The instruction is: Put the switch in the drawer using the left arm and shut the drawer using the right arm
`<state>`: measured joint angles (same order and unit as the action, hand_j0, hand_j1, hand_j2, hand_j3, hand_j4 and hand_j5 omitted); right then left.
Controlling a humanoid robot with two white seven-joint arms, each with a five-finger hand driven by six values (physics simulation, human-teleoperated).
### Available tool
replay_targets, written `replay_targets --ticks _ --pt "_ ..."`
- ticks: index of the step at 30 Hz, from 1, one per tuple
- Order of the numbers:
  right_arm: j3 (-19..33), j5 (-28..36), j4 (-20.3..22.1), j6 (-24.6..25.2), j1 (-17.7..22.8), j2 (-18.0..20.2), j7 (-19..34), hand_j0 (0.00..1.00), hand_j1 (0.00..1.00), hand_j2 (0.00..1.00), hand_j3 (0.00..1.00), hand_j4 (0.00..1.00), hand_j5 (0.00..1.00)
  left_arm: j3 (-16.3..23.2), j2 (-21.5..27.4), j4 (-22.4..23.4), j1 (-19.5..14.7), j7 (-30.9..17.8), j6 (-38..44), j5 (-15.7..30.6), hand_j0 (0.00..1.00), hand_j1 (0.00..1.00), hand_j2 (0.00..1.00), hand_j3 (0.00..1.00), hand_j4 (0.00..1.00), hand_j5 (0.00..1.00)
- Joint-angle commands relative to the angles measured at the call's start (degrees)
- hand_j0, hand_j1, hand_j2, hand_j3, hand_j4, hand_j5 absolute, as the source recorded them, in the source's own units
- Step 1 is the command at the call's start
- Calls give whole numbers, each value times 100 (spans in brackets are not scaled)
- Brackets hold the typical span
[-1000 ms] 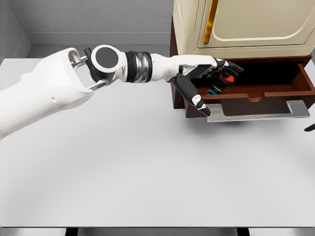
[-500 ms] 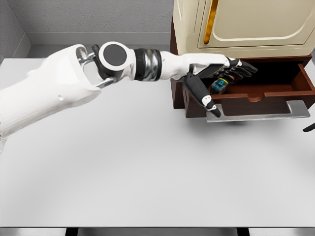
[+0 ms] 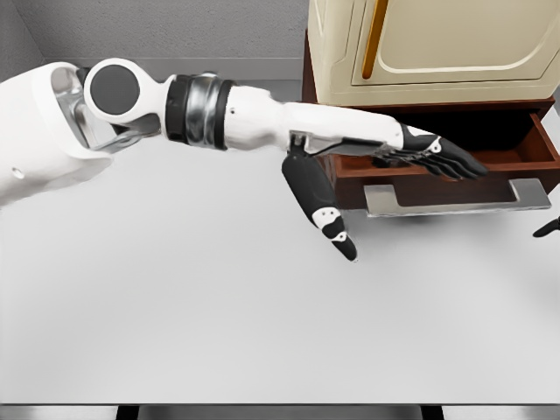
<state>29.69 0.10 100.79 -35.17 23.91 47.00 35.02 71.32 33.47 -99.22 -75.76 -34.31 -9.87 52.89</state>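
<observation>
**Switch hidden in the drawer under an emptied left hand**

The switch no longer shows: half a second ago its blue and red body sat visible inside the drawer (image 3: pixel 525 144) at the hand's fingertips, and now nothing of it can be made out, the hand covering that part of the drawer's interior. Whether it lies on the drawer floor cannot be confirmed from this view.

The left hand (image 3: pixel 385 153) has stretched further toward 3 o'clock over the open drawer, its dark fingers (image 3: pixel 451 162) now laid out flat and straight, holding nothing. The thumb (image 3: pixel 319 206) hangs down toward 6 o'clock, over the bench (image 3: pixel 219 306) in front of the drawer. The left arm's elbow joint has moved toward 9 o'clock, and now sits near the upper left corner.

The drawer stands pulled out, its grey handle plate (image 3: pixel 459 199) jutting at the front, beneath the cream cabinet (image 3: pixel 437 44) with the gold handle.

At 3 o'clock, only a dark tip of the right hand (image 3: pixel 549 229) pokes in at the frame edge; its pose cannot be told.
</observation>
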Motion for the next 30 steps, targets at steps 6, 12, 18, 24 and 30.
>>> replay_targets --ticks 6,12,18,24,30 --pt "-314 43 2 17 -176 143 -2 59 59 59 59 59 59 -110 2735 -159 149 -69 -648 1206 100 100 100 100 100 100" --pt "-710 34 2 17 -554 152 -2 59 59 59 59 59 59 -233 2392 -176 1037 -69 -683 512 100 100 100 100 100 100" --pt "-904 34 -15 17 -835 187 -2 60 60 60 60 60 60 -224 2384 -185 1081 -69 -753 503 100 100 100 100 100 100" --pt "-1202 25 -147 17 -1327 275 -2 61 61 61 61 61 61 -241 2595 -176 1072 -69 -762 494 100 100 100 100 100 100" --pt "-1703 -19 -332 17 -1793 310 -2 62 62 62 62 62 62 -250 2604 -176 1072 -69 -771 494 100 100 100 100 100 100"
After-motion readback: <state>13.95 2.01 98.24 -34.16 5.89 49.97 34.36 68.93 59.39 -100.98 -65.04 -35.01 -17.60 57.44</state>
